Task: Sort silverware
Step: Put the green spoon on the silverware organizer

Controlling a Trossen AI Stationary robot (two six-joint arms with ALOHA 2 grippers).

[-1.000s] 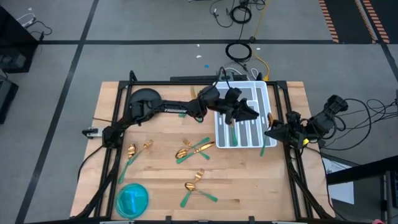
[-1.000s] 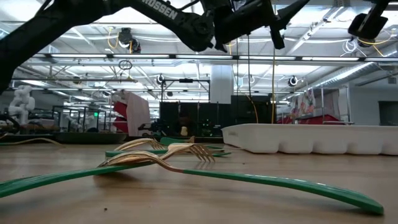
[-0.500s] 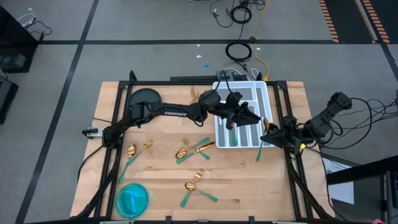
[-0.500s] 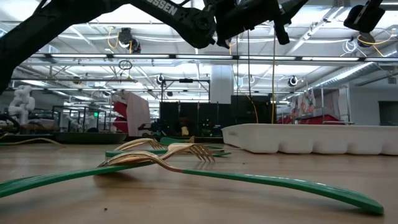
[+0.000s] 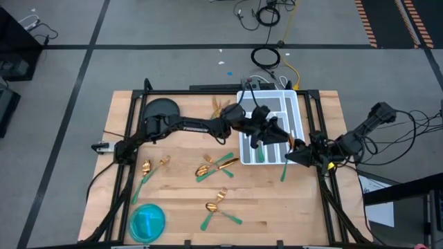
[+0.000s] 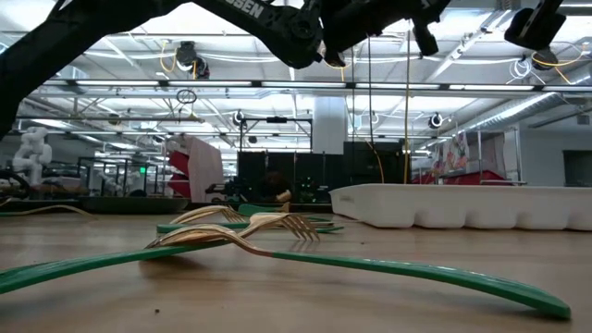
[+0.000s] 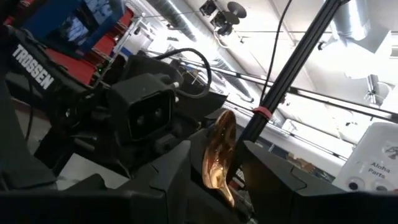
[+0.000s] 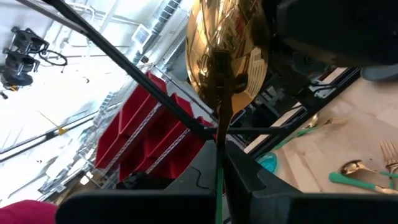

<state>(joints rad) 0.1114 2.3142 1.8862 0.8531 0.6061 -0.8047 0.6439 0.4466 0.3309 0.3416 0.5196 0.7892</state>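
My right gripper [image 5: 299, 153] is shut on a spoon with a gold bowl [image 8: 227, 43] and a green handle [image 5: 283, 171], just off the near right corner of the white tray [image 5: 243, 153]. My left gripper [image 5: 285, 135] reaches over the tray from the left. Its open fingers stand on either side of the spoon's bowl [image 7: 217, 155]. More silverware lies flat on the table in three groups [image 5: 149, 167] [image 5: 214, 164] [image 5: 218, 204]. Some pieces lie in the tray [image 5: 259, 149]. My right gripper pinches the spoon between its two fingers on the upper end of the green handle [image 8: 219, 177], just below the neck. The fingers come level from the table's right and lie across the spoon. The spoon is lifted clear, bowl up, handle hanging below. My left gripper: I cannot tell whether its fingers touch the bowl.
A round blue plate [image 5: 147, 221] sits at the near left corner. Two gold pieces [image 5: 220, 105] lie at the far edge beside the tray. In the low view forks [image 6: 240, 227] lie in front and the tray [image 6: 462, 205] stands behind to the right. A black frame [image 5: 325, 187] borders the table.
My right gripper has carried the spoon toward the table's left and near edges, still clear of the table. My left gripper has shifted a little toward the near edge over the tray, staying beside the spoon's bowl.
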